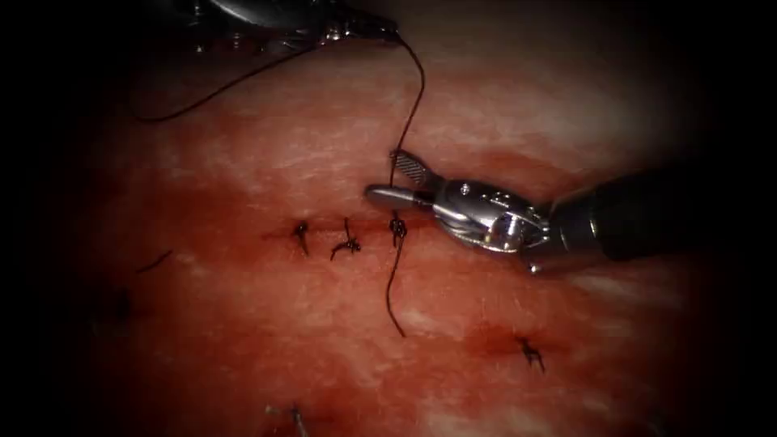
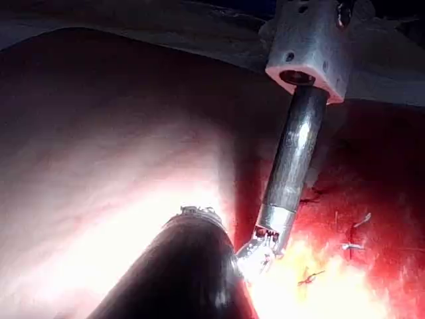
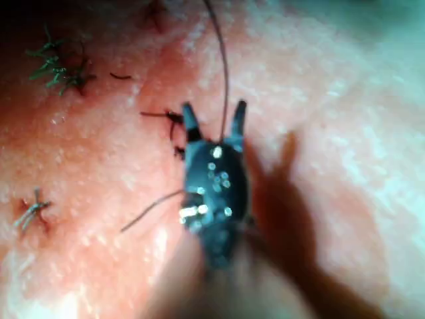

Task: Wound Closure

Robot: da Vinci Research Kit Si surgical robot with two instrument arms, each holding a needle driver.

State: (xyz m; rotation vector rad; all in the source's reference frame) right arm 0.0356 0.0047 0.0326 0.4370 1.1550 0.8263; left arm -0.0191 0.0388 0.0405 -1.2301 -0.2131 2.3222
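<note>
**Thread stands up from the newest knot, right tool spread around it**

We see the tissue (image 1: 243, 340) lying pink and red under the light. The cut (image 1: 340, 231) runs sideways across the middle, with wet red fluid (image 1: 502, 166) along it. Three dark knots sit on the cut. The knot (image 1: 397, 229) furthest to the right has the thread (image 1: 418, 89) coming up out of it.

The right tool (image 1: 392, 176) comes in from the right side. Its two jaws are spread apart, like an open beak. The thread going up from the knot runs between the two jaws. We cannot tell if the jaws touch it. In the right wrist view we see the same tool (image 3: 214, 114) with its jaws apart and the thread (image 3: 222, 60) passing up between them.

The thread climbs to the top of the endoscope view. There it meets the left tool (image 1: 380, 31), just at its tip. That tool sits in the dark, so we cannot tell if its jaws are apart or pressed together. From there a thin line of thread swings away to the left over the tissue.

A short loose tail (image 1: 394, 291) hangs down from the knot and lies on the tissue below the cut.

We cannot make out the needle, so we cannot say where it is.
</note>
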